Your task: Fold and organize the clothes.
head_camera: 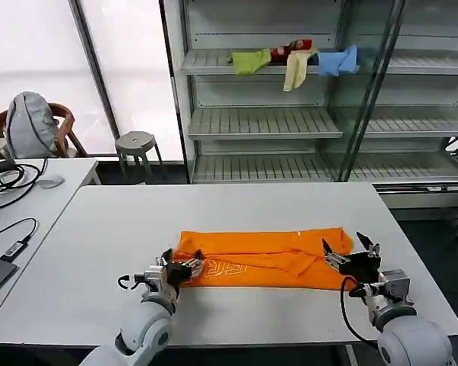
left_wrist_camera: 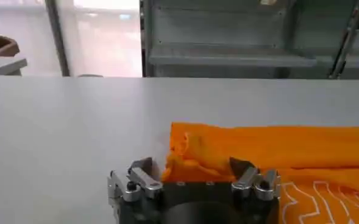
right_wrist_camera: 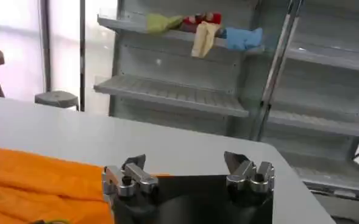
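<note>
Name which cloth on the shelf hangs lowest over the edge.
The cream cloth on the shelf: it droops below the shelf edge, between the green cloth and the blue cloth, which sit higher. The red cloth lies behind it.

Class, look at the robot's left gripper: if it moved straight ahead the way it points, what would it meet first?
Most likely the orange T-shirt. The open left gripper sits at the shirt's folded end, its fingers either side of the cloth edge; whether they already touch it is unclear.
</note>
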